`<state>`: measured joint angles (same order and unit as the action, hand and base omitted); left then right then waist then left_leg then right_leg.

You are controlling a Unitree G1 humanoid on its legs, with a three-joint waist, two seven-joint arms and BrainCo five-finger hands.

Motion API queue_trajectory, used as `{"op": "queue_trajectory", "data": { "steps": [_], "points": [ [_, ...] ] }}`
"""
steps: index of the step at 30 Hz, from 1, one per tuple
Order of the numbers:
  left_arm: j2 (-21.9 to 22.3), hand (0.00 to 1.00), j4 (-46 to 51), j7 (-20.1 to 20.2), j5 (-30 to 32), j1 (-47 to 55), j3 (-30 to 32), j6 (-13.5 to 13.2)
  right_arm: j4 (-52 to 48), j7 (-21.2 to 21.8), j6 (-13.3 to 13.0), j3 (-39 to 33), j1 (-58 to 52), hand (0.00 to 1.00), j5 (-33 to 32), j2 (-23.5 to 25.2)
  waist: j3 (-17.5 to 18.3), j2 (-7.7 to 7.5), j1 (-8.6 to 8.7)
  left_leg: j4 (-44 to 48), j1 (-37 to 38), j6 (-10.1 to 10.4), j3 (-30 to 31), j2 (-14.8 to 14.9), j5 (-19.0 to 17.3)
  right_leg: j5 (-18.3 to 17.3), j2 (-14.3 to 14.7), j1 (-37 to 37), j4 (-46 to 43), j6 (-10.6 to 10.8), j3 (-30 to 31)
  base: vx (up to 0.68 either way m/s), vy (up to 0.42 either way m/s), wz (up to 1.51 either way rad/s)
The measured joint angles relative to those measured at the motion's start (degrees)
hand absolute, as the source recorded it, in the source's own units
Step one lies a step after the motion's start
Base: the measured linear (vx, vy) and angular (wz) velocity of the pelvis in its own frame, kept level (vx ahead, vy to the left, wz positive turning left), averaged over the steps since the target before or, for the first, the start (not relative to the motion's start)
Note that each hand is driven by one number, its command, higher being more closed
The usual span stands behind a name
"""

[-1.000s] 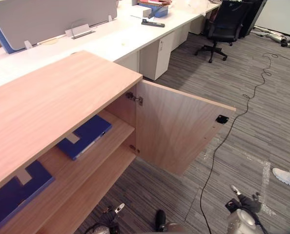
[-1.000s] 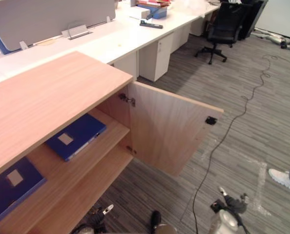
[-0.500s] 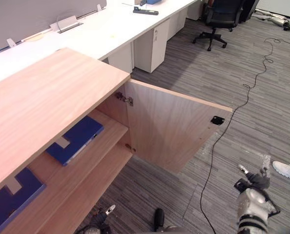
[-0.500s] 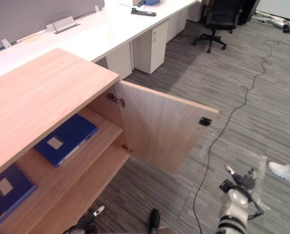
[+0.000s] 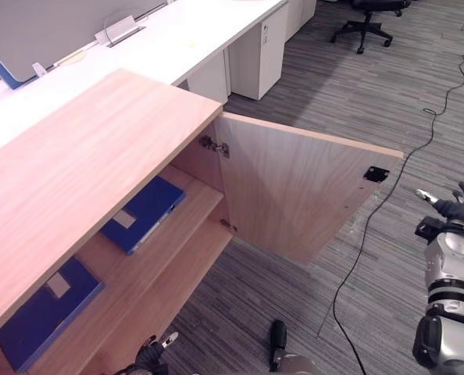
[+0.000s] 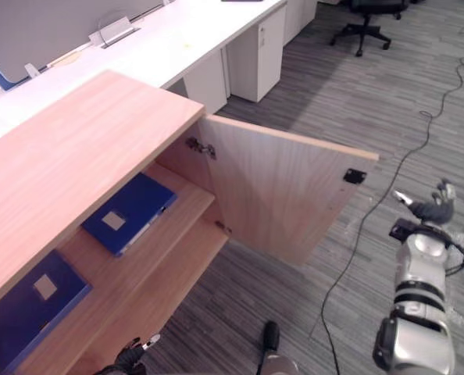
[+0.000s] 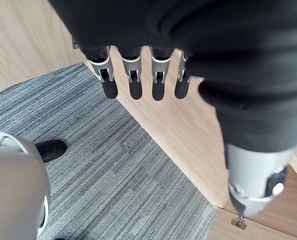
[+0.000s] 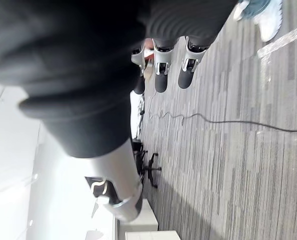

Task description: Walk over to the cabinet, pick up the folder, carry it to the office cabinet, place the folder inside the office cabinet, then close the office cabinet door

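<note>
standing wide open, the door (image 5: pixel 298 195) of the office cabinet (image 5: pixel 83 156) is seen hung on two hinges at the cabinet's right-hand end. its inner face is turned toward the head camera, and a small black catch (image 5: pixel 376 173) is fixed near its upper free corner. two shelves are laid bare inside. on the upper shelf (image 5: pixel 197 199) a blue folder (image 5: pixel 144 213) is seen lying flat near the hinged end, with a pale label on its cover. a second blue folder (image 5: pixel 48 312) of the same kind lies flat further to the left on the same shelf, well apart from the first.

neither hand is closed on anything. the right hand (image 5: pixel 455 207) is raised out to the right of the door's free edge, apart from it, over grey striped carpet (image 5: pixel 357 101); its fingers (image 8: pixel 161 80) are released and spread. the left hand (image 7: pixel 188 40) is held low in front of the cabinet's bottom edge, its fingers (image 7: pixel 133 80) straight and loose and the thumb set apart. whether the wood is touched by them cannot be told.

behind the cabinet a long white surface (image 5: pixel 193 39) is seen, with a white drawer pedestal (image 5: pixel 267 51) beneath it and a black office chair (image 5: pixel 372 12) beyond. in the right wrist view a person's white shoe (image 8: pixel 268 17) is seen on the carpet.
</note>
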<state>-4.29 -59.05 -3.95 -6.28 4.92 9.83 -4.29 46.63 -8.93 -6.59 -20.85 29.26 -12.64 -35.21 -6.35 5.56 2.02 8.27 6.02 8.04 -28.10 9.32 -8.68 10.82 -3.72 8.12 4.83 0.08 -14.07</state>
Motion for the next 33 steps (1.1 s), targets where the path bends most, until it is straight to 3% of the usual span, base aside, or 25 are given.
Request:
{"op": "queue_trajectory", "data": {
  "steps": [6,12,26,28,30,33],
  "points": [
    [0.01,0.00,0.04,1.24,0.27,-0.14,-0.55,-0.22,-2.66,6.68,-1.50,10.46,0.55,0.00,-1.71,-0.58,-0.40,0.13,-0.08,0.00,-0.15,0.02,0.83,0.13,0.02,-0.08,-0.19,-0.27,0.30,0.10,-1.36,-0.04,-0.009,0.07],
    [0.14,0.00,0.06,1.35,0.31,-0.08,-1.81,-1.13,-3.38,9.21,-1.82,17.62,2.63,0.00,-3.26,-2.26,-0.67,0.57,-0.13,0.05,-0.14,0.02,1.58,0.38,0.01,-0.09,-0.31,-0.60,0.33,0.10,-1.88,-0.01,0.001,0.05],
    [0.10,0.00,-0.08,4.13,4.15,0.33,-3.48,-1.18,-9.61,20.13,-1.93,36.93,1.62,0.00,-6.46,-12.64,-1.18,0.96,1.55,4.38,-0.98,1.11,1.89,3.13,0.87,-0.99,1.58,-1.21,0.34,-0.98,-1.40,0.01,-0.026,-0.05],
    [0.04,0.00,-0.16,4.27,4.43,0.46,-4.45,-1.19,-13.80,20.29,-2.01,40.91,-0.47,0.00,-6.59,-14.91,-1.16,0.93,1.81,5.06,-1.20,1.12,1.87,3.60,1.15,-1.15,1.98,-1.20,0.33,-1.20,-1.32,0.04,-0.075,-0.11],
    [-0.05,0.00,-1.28,4.39,5.45,0.44,-5.39,-1.33,-21.36,22.24,-1.97,48.32,-2.04,0.00,-6.77,-20.45,-0.66,0.38,2.38,5.09,-1.63,0.62,2.11,3.52,1.66,-1.25,2.35,-0.88,0.31,-1.35,-0.86,0.04,-0.063,-0.18],
    [-0.49,0.00,-1.46,4.49,6.33,0.54,-5.68,-1.87,-34.91,30.83,-1.88,60.98,-1.86,0.00,-6.74,-27.67,1.53,-0.36,3.16,3.57,-1.81,-0.21,3.69,3.73,2.23,-1.22,3.25,0.02,0.15,-1.69,-0.05,0.05,-0.075,-0.13]
  ]
}}
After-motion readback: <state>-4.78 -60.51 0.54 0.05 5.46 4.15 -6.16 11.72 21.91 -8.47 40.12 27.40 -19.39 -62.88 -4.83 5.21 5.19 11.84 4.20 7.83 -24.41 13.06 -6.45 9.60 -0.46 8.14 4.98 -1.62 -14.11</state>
